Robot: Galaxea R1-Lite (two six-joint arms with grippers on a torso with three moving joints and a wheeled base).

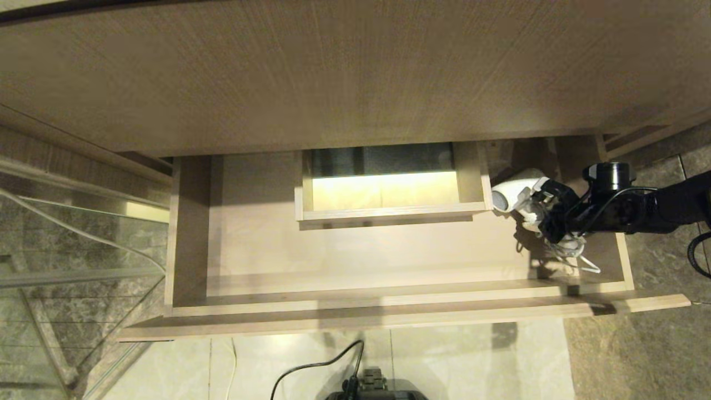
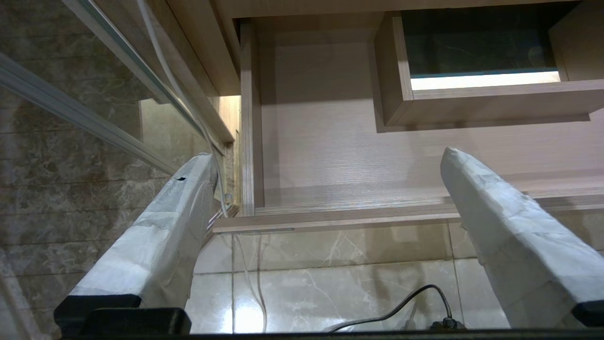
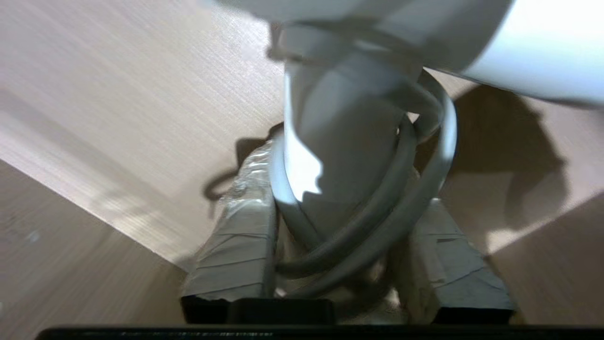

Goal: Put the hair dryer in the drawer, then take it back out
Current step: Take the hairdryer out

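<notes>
Right pincer (image 1: pixel 537 214): clamped on hair dryer (image 1: pixel 514 195) handle (cord wrapped round), held over drawer (image 1: pixel 389 253) R end. Left pincer (image 2: pixel 325 226): fingers apart, nothing held, parked before drawer front.

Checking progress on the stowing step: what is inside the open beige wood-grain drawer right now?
At the beige wood-grain drawer's right end, the right gripper grips the white hair dryer, cord looped around its handle. The gripper hides whether it touches the floor.

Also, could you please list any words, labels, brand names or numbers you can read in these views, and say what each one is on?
None: no readable text appears in any view.
The white hair dryer, held by the right gripper over the open drawer, shows no legible brand or label.
</notes>
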